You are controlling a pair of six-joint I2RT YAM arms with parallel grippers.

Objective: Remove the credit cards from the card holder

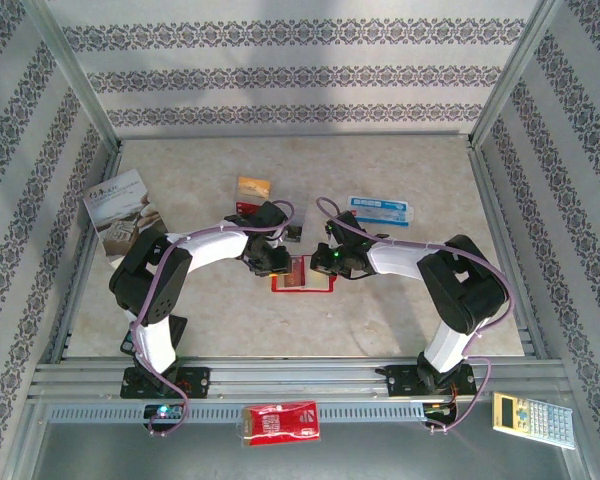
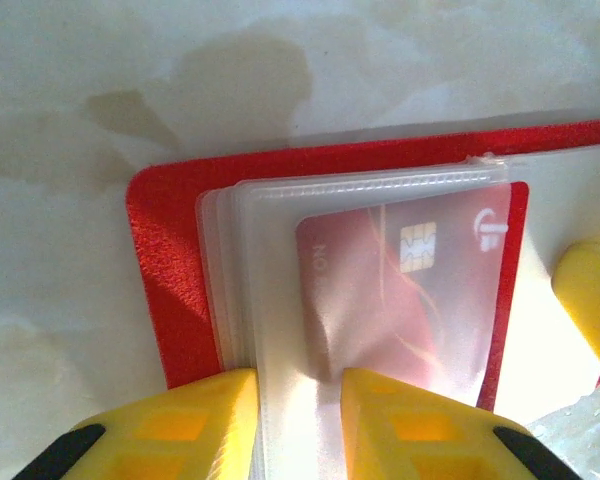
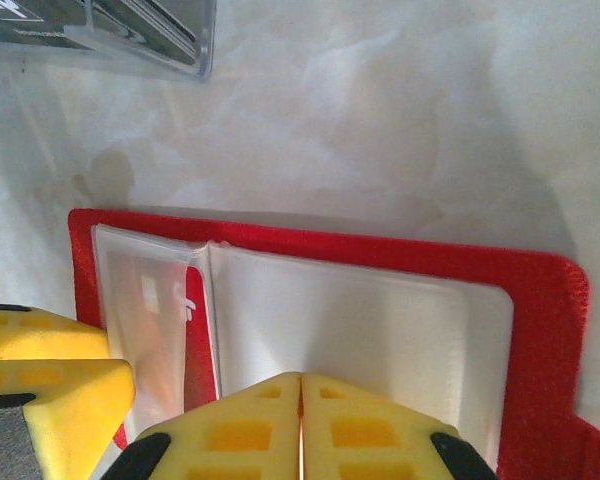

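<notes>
The red card holder [image 1: 302, 273] lies open on the table between my two grippers. In the left wrist view its clear pockets [image 2: 280, 230] hold a red card [image 2: 400, 290] with a chip. My left gripper [image 2: 298, 385] hovers over the near edge of that pocket, its jaws slightly apart and gripping nothing. My right gripper [image 3: 301, 380] is shut, its tips pressing on the holder's right-hand pocket [image 3: 360, 320]. An orange-yellow item and a flat blue-and-white package [image 1: 382, 210] lie on the table behind the holder.
A brochure [image 1: 123, 208] rests at the table's left edge. A red printed packet [image 1: 280, 420] and a calculator [image 1: 533, 417] sit on the metal ledge in front of the arm bases. Patterned walls enclose the table on three sides.
</notes>
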